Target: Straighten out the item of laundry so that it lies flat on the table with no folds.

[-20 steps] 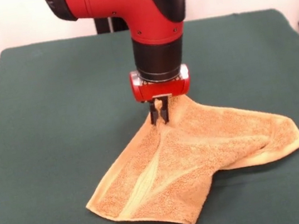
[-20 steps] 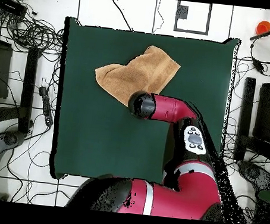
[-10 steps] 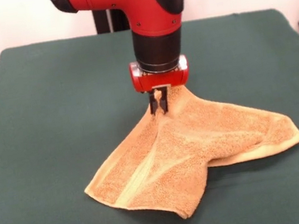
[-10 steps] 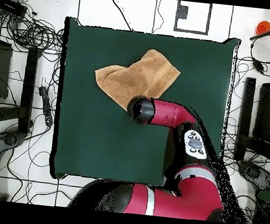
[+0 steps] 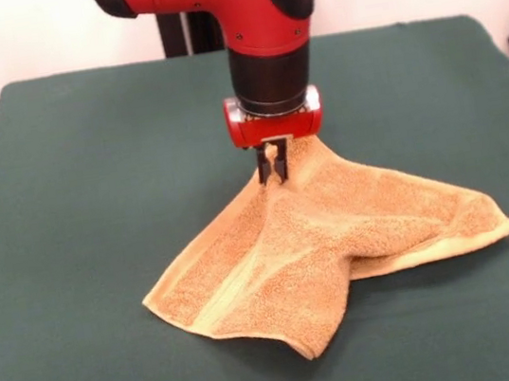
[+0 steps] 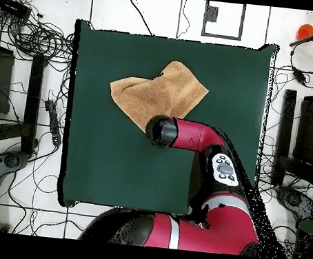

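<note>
Since the earlier frames, the gripper (image 5: 275, 170) has risen slightly and shifted toward the robot's side of the desk (image 5: 90, 177), drawing the pinched peak of the towel (image 5: 321, 248) with it; the near corner of the cloth now sits a little farther from the front camera. Jaws are narrow and clamped on a small tuft of terry cloth, which shows between the two black fingers (image 5: 262, 169) in the front view. In the overhead view the gripper itself is hidden beneath the black wrist end of the arm (image 6: 160, 130), so the grasp point cannot be checked from above. The arm's upper links are cut off at the top edge of the front view. Arm pose: last link vertical, red wrist collar directly above the fingers, pointing straight down. The towel (image 6: 159, 94) lies in the half of the desk (image 6: 114, 165) away from the robot's base. It hangs tent-like from the jaws, with three corners resting on the green cloth, a pale woven band running along a central crease, and one flap folded under at the camera-side edge. The white tag cannot be made out.
</note>
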